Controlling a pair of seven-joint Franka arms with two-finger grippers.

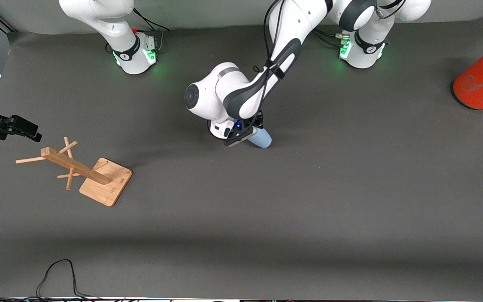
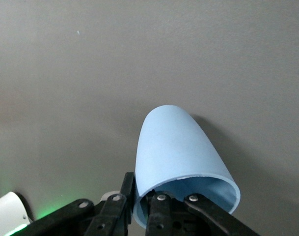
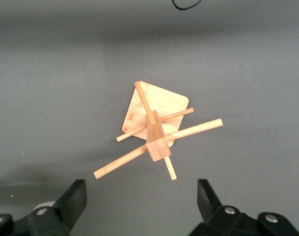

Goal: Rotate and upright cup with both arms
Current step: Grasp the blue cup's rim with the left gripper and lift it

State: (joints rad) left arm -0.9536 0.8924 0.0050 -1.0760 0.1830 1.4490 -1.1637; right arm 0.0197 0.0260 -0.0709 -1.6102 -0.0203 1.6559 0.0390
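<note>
Left gripper (image 1: 253, 133) has the cup (image 1: 261, 138) pinched by its rim, tilted, so uprighting's not finished, while the right gripper (image 1: 17, 128) waits wide open, empty, above the wooden rack (image 1: 83, 170).

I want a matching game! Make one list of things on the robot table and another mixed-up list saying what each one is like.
Things:
1. cup
2. wooden rack
3. orange cylinder
4. right gripper

What it is like:
A. fingers open, over the wooden rack
B. pale blue, held at its rim by the left gripper
C. at the left arm's end of the table
D. pegs on a post, square base

Pairs: 1-B, 2-D, 3-C, 4-A
</note>
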